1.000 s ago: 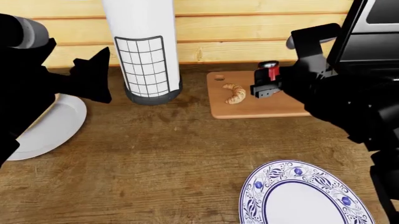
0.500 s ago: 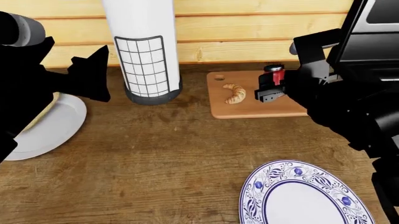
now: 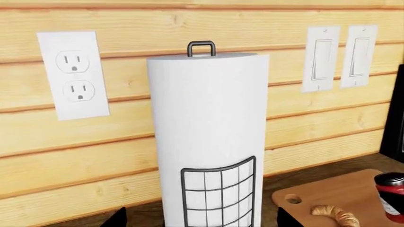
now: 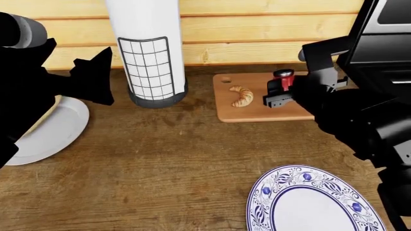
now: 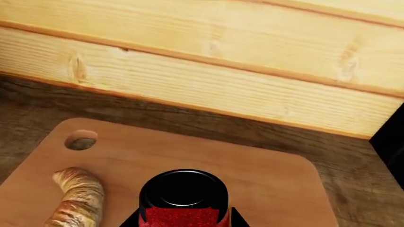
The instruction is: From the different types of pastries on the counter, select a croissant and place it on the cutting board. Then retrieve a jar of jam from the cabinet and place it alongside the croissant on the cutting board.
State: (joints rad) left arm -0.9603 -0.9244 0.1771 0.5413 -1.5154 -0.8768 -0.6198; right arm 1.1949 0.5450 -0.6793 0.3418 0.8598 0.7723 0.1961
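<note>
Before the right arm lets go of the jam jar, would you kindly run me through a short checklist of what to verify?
1. Croissant lies on the cutting board: ok.
2. Jar of jam is over the cutting board, beside the croissant and not above it: ok.
3. Right tool grips the jar: ok, its fingers flank the red body in the right wrist view.
4. Jar base rests on the board: cannot tell, the base is hidden in every view.
5. Jar stands upright: ok, its dark lid faces up.
6. Left tool is clear of the board, far side of the paper towel roll: ok.
</note>
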